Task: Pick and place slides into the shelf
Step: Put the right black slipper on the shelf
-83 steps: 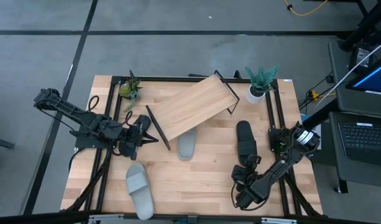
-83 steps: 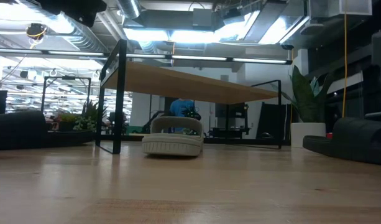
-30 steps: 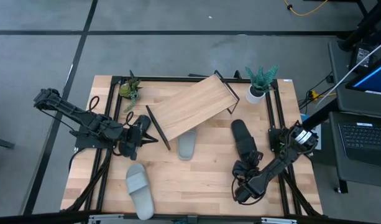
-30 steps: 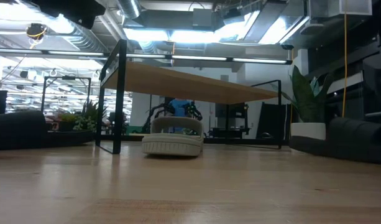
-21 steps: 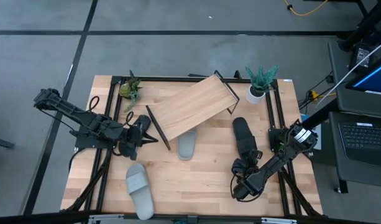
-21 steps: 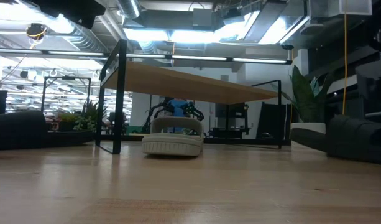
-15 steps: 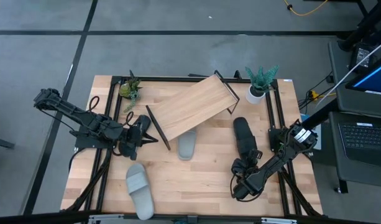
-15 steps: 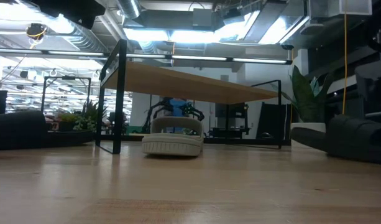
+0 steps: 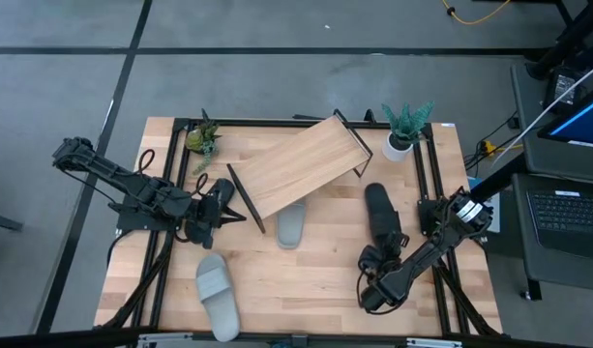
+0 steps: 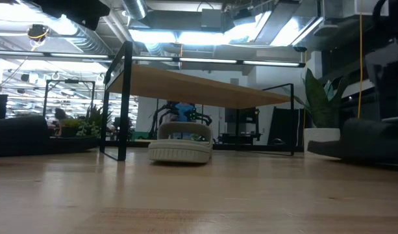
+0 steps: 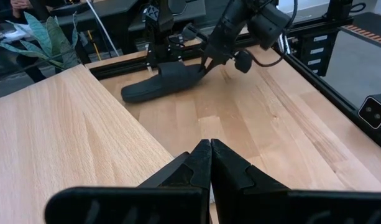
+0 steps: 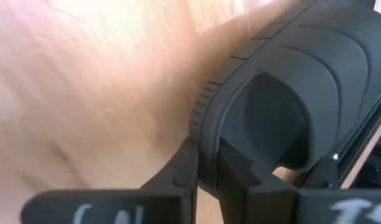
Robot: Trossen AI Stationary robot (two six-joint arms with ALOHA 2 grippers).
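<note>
Nudged black slide (image 9: 381, 217) in right tool (image 9: 385, 253)

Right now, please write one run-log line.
right hand shut on matte black slide sandal | left hand shut, waiting beside tilted light wood shelf

Two matte black jointed arms (image 9: 132, 188), black cables, black wedge jaws

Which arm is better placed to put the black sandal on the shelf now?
The right arm. Its claw is already shut on the black sandal, just beside the shelf. The left claw is shut on nothing and rests at the shelf's other end, far from that sandal.
</note>
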